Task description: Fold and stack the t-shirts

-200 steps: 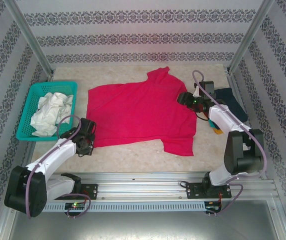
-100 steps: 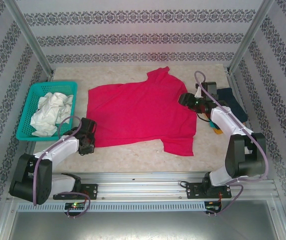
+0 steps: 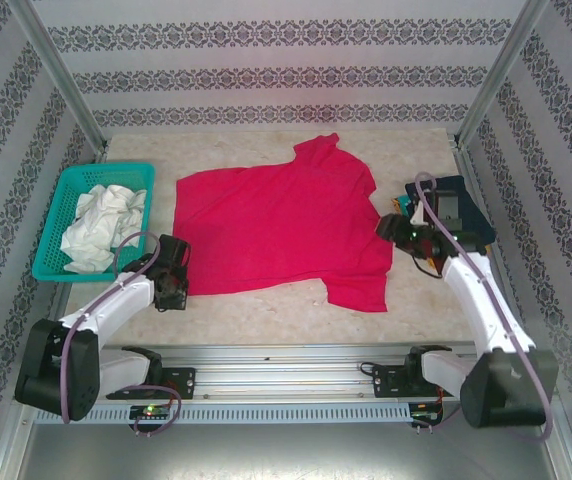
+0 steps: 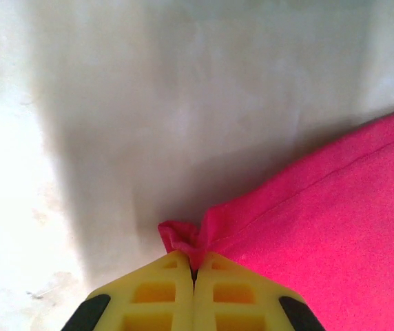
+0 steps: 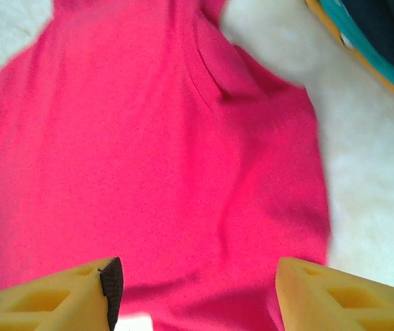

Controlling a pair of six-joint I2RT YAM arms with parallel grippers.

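Tightly, left gripper (image 4: 194, 267) pinches crimson t-shirt (image 4: 335, 227) corner.

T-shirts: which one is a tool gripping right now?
The crimson-pink t-shirt, spread open in the middle: the left tool is shut on its near-left hem corner. The navy t-shirt lies at the far right, ungripped.

**Overhead view:** bright, even, diffuse light. The picture is sharp except for the motion-blurred right arm, with faint shadows beneath the arms on the pale speckled bench (image 3: 266, 312).

**Left wrist view:** a broad grey shadow crosses the bench, and its left edge burns out to white glare. The yellow left end effector (image 4: 194, 267) is soft, too near the lens.

**Right wrist view:** the crimson-pink cloth t-shirt (image 5: 156, 172) is blurred and the bench patches are overexposed.
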